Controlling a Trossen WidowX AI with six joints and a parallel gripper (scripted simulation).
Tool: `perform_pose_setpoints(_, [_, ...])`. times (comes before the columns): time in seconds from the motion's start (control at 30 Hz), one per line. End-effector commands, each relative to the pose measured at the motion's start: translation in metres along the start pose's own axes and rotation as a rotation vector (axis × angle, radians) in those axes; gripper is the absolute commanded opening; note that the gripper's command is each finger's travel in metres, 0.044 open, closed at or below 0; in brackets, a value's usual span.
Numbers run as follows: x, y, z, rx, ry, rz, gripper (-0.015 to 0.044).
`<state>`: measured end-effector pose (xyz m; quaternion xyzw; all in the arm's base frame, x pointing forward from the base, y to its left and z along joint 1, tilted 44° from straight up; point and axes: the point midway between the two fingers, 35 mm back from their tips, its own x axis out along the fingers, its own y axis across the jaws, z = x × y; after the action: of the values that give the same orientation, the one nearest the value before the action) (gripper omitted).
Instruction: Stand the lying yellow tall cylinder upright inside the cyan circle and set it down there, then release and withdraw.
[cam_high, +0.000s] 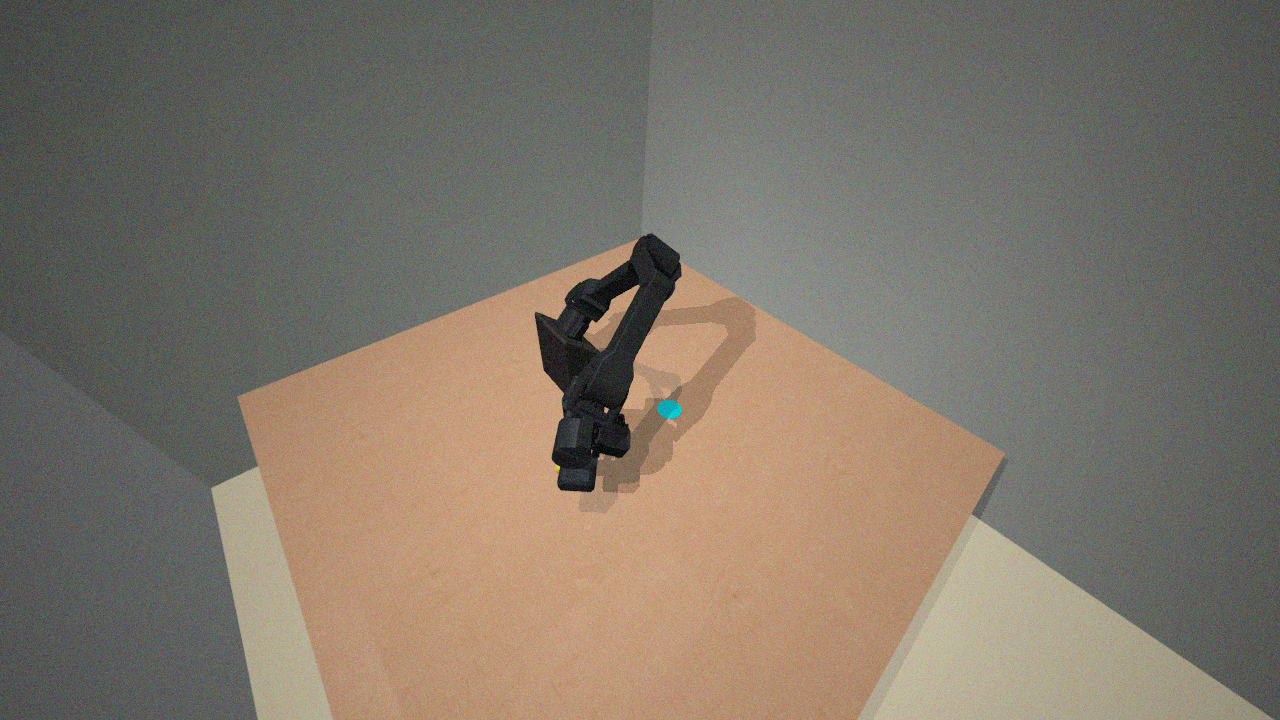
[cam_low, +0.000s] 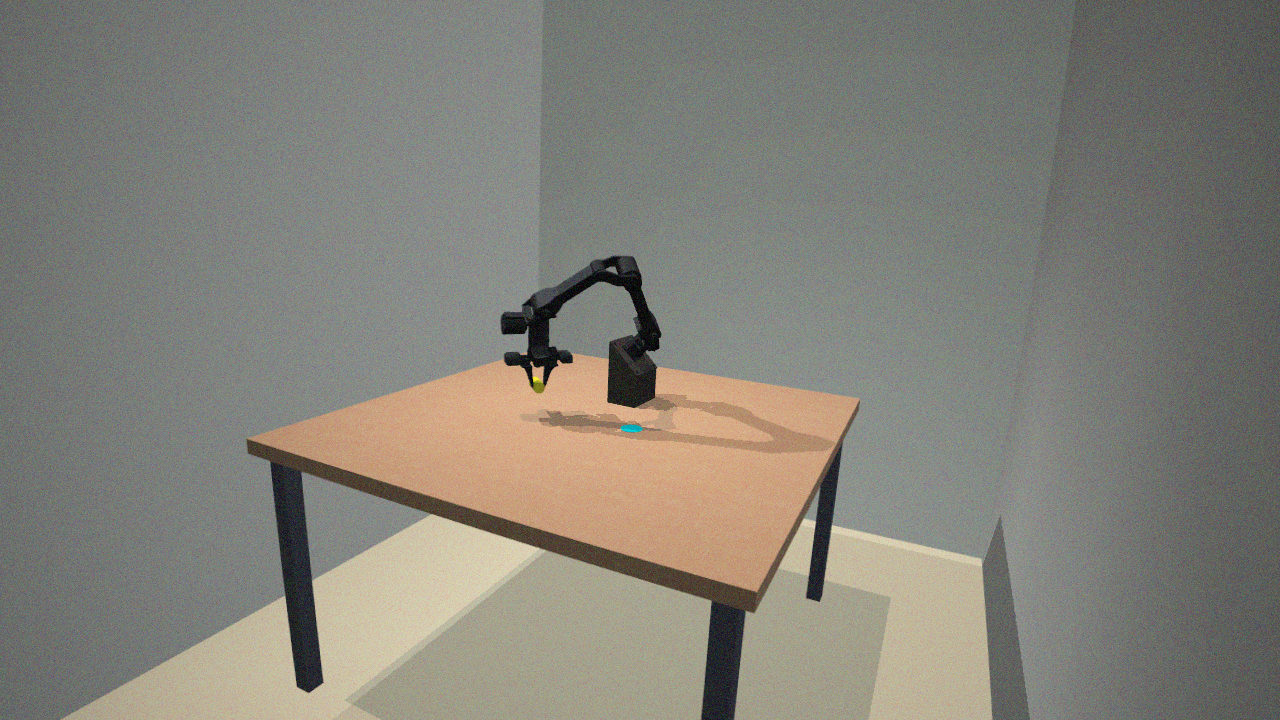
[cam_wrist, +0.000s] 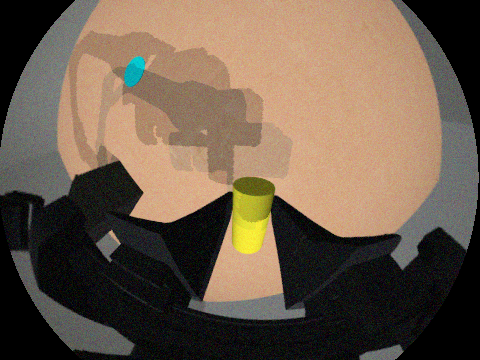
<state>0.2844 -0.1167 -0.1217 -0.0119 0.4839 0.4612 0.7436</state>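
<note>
My gripper (cam_wrist: 252, 198) (cam_low: 537, 383) is shut on the yellow cylinder (cam_wrist: 252, 215) (cam_low: 537, 385) and holds it above the table, clear of the surface. The cylinder lies crosswise between the fingertips, its axis roughly level. In the top view the gripper (cam_high: 572, 479) hides nearly all of the cylinder; only a yellow speck shows at its left edge. The cyan circle (cam_high: 668, 410) (cam_low: 631, 428) (cam_wrist: 134, 71) is a small flat disc on the table, some way off to the side of the gripper, partly in the arm's shadow.
The brown table (cam_high: 465, 555) (cam_low: 626, 501) carries the arm's black base block (cam_low: 631, 371) (cam_high: 559, 353) at the back. The table's edges drop to a pale floor (cam_low: 447, 608). Grey walls stand behind.
</note>
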Motion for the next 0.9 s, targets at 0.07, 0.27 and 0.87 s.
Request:
perform_pose_setpoints(0.07, [-0.019, 0.000, 0.000, -0.008, 0.006, -0.002, 0.0105])
perform_pose_setpoints(0.27, [-0.038, 0.003, -0.001, -0.009, 0.005, -0.001, 0.0105])
perform_pose_setpoints(0.87, [-0.053, 0.024, 0.038, 0.169, 0.014, -0.011, 0.0105])
